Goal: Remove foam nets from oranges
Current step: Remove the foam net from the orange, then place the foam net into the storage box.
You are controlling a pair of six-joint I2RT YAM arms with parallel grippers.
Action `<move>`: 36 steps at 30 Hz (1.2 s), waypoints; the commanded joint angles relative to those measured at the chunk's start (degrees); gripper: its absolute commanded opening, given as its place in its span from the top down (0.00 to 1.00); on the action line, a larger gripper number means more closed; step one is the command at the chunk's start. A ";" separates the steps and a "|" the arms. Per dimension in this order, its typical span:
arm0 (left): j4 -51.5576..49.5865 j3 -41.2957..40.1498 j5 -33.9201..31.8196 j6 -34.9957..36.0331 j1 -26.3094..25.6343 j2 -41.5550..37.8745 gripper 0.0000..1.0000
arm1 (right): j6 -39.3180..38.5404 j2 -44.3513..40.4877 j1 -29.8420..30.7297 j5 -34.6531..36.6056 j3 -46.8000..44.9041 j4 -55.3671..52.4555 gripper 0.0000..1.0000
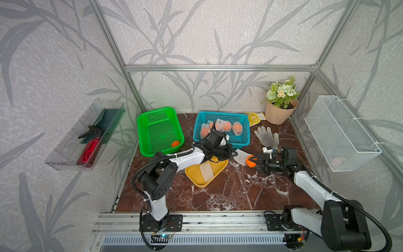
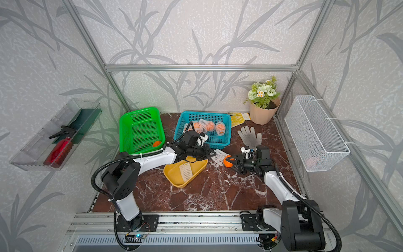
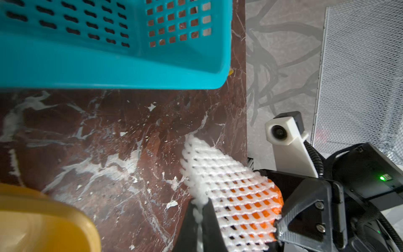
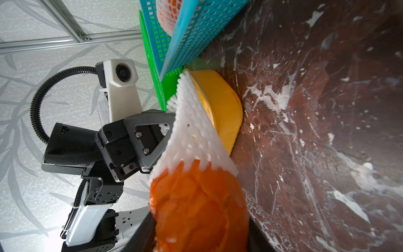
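Note:
In both top views my right gripper is shut on an orange just above the marble table. A white foam net covers only its far end, with the near half bare. My left gripper is shut on the net's free end, pinching it between the fingertips. Several netted oranges lie in the blue basket. A bare orange sits in the green basket. A flat net lies in the yellow tray.
A white glove lies right of the blue basket, with a flower pot and a yellow packet behind it. A white wire basket hangs on the right wall. A clear shelf holding a red spray bottle hangs on the left.

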 commanded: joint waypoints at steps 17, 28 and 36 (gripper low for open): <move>-26.63 0.97 -8.62 16.14 11.10 -14.62 1.00 | -8.83 -0.47 -0.16 -0.52 3.26 -13.46 0.50; -34.67 -1.71 -7.50 26.78 14.97 -13.47 1.00 | -10.24 1.87 1.09 -0.05 5.41 -14.55 0.51; -27.33 -4.63 -4.10 25.24 14.23 -8.82 0.99 | -10.23 2.27 3.08 1.19 5.63 -14.88 0.51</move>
